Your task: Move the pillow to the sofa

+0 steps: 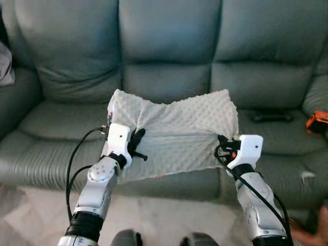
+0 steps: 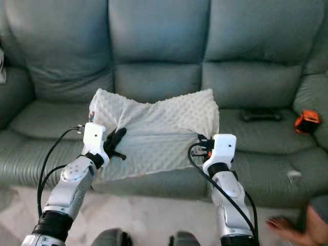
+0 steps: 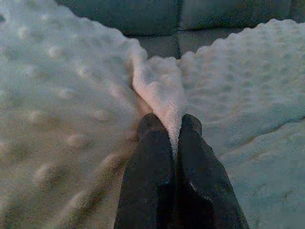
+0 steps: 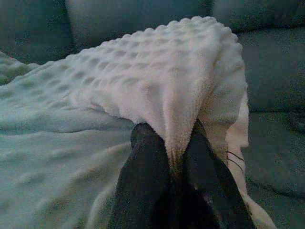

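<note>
A white dimpled pillow [image 1: 177, 130] is held in the air in front of the grey-green sofa [image 1: 169, 46], the grippers at its left and right sides.

Soft, even daylight in the head views, mildly hazy; wrist views dimmer, grainy, blurred close up.

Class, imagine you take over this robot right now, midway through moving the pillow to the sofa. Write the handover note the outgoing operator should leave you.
Left gripper: jaws shut on a fold of the pillow near its left edge.
Right gripper: jaws shut on the pillow's right edge.
Pillow: white and dimpled, held in the air in front of the middle seat of the sofa.
Done: pillow is gripped and lifted.
Left: lower the pillow onto the sofa, then open both jaws and draw the arms back.
Note: a black remote and an orange object sit on the right seat; a person's foot is near the floor at right.
</note>
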### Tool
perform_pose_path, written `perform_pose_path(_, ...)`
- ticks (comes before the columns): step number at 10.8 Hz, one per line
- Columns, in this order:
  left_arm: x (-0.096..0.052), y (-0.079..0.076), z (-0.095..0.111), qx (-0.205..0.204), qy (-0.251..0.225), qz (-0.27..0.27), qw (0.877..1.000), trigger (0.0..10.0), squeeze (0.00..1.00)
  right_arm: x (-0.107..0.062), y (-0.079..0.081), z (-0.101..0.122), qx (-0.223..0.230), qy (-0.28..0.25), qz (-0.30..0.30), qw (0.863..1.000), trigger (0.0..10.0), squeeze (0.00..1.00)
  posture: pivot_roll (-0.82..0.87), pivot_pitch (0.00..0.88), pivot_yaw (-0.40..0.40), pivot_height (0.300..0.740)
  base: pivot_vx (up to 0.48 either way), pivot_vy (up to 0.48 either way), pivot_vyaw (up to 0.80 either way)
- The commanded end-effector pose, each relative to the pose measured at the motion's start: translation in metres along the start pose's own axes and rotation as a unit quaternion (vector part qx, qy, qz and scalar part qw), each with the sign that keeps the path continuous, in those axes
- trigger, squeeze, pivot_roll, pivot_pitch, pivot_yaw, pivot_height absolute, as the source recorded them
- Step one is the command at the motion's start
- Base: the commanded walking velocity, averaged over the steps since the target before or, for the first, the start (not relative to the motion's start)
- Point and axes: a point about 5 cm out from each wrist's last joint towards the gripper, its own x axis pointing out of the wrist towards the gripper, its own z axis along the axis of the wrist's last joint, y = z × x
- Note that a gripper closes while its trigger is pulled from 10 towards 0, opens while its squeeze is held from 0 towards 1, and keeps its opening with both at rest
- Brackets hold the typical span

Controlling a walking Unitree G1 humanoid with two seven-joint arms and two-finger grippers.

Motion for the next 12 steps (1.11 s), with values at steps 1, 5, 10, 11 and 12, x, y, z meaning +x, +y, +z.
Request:
perform_pose_path(1, -0.0019, 0.0072, 0.0029, 0.001, 0.001, 0.010, 1.000, 10.0, 0.00, 0.0031, 0.0072, 0.0075, 0.003, -0.017, 0.011, 1.000, 10.0, 0.00, -0.10, 0.060, 0.003, 0.740, 0.277, 0.390, 0.00)
perform_pose_path(5, -0.0018, 0.0047, 0.0039, 0.017, -0.005, 0.008, 1.000, 10.0, 0.00, 0.0032, 0.0080, 0.0058, 0.004, -0.014, 0.013, 1.000, 10.0, 0.00, -0.10, 0.065, 0.004, 0.740, 0.000, 0.208, 0.00)
perform_pose_path(10, -0.0027, 0.0003, 0.0014, 0.024, 0.002, 0.000, 1.000, 10.0, 0.00, 0.0031, 0.0101, 0.0028, 0.003, -0.006, 0.014, 1.000, 10.0, 0.00, -0.10, 0.077, 0.006, 0.740, 0.000, 0.000, -0.62)
perform_pose_path(11, -0.0027, -0.0002, 0.0023, 0.023, 0.002, -0.003, 1.000, 10.0, 0.00, 0.0030, 0.0103, 0.0029, 0.006, -0.007, 0.013, 1.000, 10.0, 0.00, -0.10, 0.077, 0.007, 0.740, 0.000, 0.000, -0.56)
perform_pose_path(12, -0.0030, 0.0001, 0.0030, 0.023, 0.001, -0.003, 1.000, 10.0, 0.00, 0.0026, 0.0109, 0.0029, 0.005, -0.007, 0.013, 1.000, 10.0, 0.00, -0.10, 0.081, 0.008, 0.740, 0.000, 0.000, 0.00)
